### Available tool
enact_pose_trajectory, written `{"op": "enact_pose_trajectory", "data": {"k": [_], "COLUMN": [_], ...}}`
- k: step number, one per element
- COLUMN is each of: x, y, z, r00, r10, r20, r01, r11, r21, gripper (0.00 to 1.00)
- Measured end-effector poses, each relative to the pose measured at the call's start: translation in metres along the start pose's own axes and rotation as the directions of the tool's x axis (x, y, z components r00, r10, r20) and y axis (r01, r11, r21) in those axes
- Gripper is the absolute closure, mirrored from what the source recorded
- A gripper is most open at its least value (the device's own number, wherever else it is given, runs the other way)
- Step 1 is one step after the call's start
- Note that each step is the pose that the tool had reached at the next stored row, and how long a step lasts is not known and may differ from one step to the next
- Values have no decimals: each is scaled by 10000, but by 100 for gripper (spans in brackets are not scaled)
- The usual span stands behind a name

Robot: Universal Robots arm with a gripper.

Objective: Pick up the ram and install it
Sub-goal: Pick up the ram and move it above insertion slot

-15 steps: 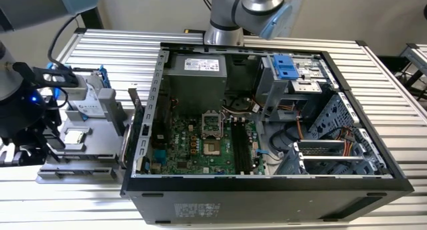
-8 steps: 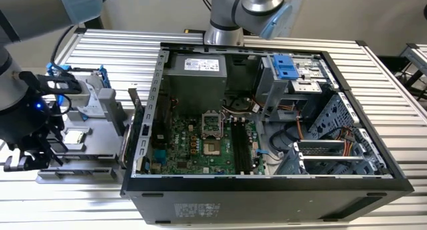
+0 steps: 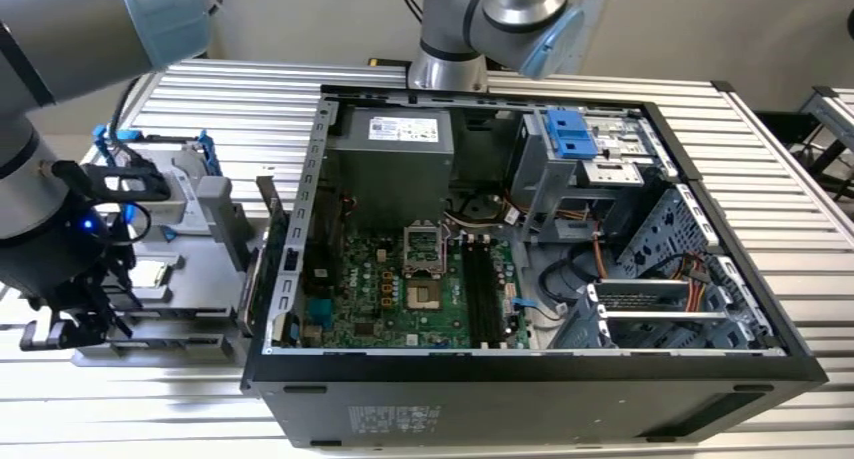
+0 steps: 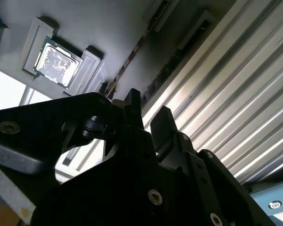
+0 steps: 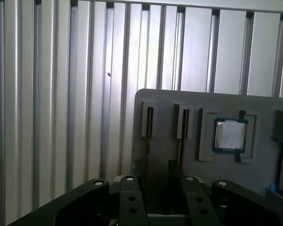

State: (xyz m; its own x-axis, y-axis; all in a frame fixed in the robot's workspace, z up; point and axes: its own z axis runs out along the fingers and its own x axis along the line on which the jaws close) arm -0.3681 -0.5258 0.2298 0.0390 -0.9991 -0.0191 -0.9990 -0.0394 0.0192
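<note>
Your black two-finger gripper [image 3: 60, 329] hangs over the near end of the flat grey parts tray [image 3: 187, 269], at the exterior view's left, beside the open black computer case [image 3: 534, 379].

- Fingers: in both wrist views you see them parted with a modest gap [image 5: 156, 175] [image 4: 148, 113]. Nothing is clamped between them.
- The ram [image 5: 148, 123], a thin dark circuit-board stick, stands on edge in a raised grey slot of the tray. It runs toward the gripper, and its near end passes behind the fingertips [image 5: 128, 181]. You cannot tell from here whether a pad touches it.
- A second thin dark stick [image 5: 184, 123] stands in the neighbouring slot, parallel to the first and just beside it.
- In the second wrist view the ram [image 4: 132, 54] shows as a narrow brownish line on the grey tray, leading to the finger tips.
- The small square silver processor chip [image 5: 230, 135] [image 4: 56, 59] lies flat in its own recess, beside the slots.
- The silver hard drive in a blue bracket [image 3: 174, 174] sits at the tray's far end.
- Inside the case, the green motherboard [image 3: 387, 299] lies flat, with long black memory slots [image 3: 478, 289] beside its processor socket.
- The ram is not yet lifted.
</note>
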Motion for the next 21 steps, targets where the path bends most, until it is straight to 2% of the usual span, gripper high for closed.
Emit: {"op": "enact_pose_trajectory", "data": {"k": [15, 21], "x": [9, 10], "y": [-16, -16], "z": [271, 332], "r00": [9996, 9994], "r10": [299, 353], "r20": [8, 7], "r01": [-299, -353], "r11": [9996, 9994], "r21": [5, 4], "gripper": [0, 0]}}
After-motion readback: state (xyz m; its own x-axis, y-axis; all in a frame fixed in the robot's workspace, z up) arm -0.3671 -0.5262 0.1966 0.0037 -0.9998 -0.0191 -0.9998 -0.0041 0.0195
